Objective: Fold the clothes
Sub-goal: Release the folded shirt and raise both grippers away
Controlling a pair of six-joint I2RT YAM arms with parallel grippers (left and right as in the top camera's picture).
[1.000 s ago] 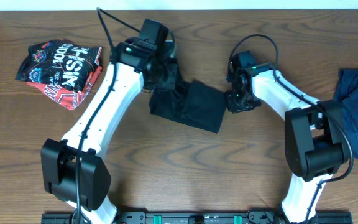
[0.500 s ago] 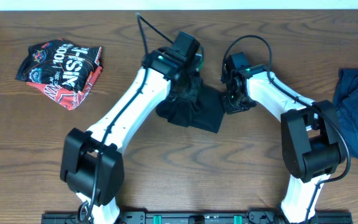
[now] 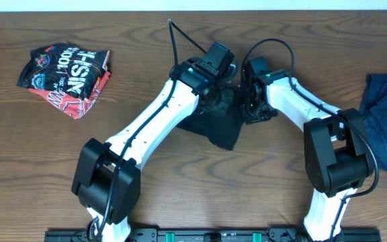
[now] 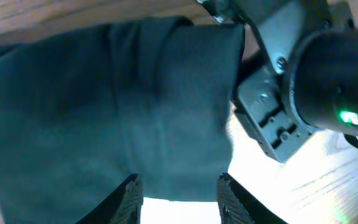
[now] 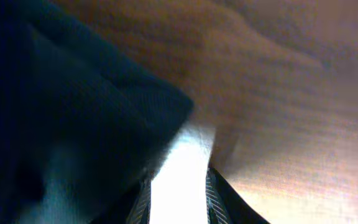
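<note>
Tip for this fold: black shirt (image 3: 222,129) sits bunched mid-counter (image 3: 180,191), toward 12 o'clock. Left pincer (image 4: 180,198) hangs parted and empty over it. Right pincer (image 5: 176,196) is narrow at its 3 o'clock edge, can't tell if it's gripping. I'd square the edges before pressing flat.

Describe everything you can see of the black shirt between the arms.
The black shirt is plain, soft, matte fabric, bunched up on the wooden table at mid-table. The left gripper hangs over its upper edge, the right gripper at its right edge; neither visibly pinches it. No lettering shows.
</note>
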